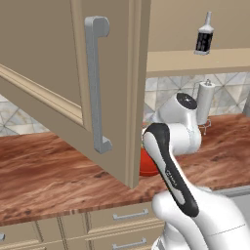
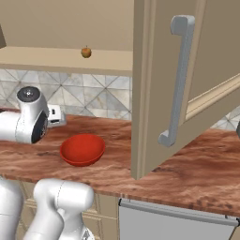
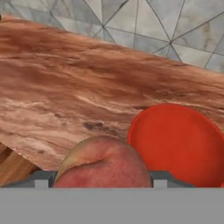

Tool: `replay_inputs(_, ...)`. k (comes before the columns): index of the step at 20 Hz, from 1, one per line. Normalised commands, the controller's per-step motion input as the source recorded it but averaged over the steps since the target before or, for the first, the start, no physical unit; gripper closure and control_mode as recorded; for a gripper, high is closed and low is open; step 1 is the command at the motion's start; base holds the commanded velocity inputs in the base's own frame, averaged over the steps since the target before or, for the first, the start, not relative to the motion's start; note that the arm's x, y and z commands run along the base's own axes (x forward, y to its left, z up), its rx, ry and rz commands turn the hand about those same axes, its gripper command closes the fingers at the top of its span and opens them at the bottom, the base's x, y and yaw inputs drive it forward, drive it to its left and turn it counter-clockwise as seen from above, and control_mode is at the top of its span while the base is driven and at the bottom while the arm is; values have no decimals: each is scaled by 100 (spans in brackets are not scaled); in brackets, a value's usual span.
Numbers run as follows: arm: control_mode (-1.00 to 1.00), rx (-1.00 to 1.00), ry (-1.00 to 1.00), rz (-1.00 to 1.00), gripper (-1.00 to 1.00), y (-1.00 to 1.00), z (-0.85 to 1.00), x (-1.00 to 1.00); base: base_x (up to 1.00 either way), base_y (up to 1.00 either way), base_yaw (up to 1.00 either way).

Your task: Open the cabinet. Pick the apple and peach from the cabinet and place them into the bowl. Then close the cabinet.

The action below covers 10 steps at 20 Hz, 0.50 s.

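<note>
In the hand view the pincer [image 3: 100, 186] is clamped on a round red-and-yellow peach [image 3: 103, 164]. Just right of it and beyond, the shallow glossy red bowl [image 3: 183, 144] sits on the brown wood-grain counter [image 3: 65, 87]. The beige cabinet door [image 2: 159, 89] stands open.

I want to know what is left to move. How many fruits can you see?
2: a peach between the gripper's fingers above the counter, and an apple on the cabinet shelf. Others may be hidden behind the door.
</note>
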Motion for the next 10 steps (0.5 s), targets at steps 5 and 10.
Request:
replay_inputs(5,-100,-10,22,-5,100,8,-18,15,0,0,0)
replay_inputs(10,-100,-5,0,2,100,-43,-32,4,0,0,0)
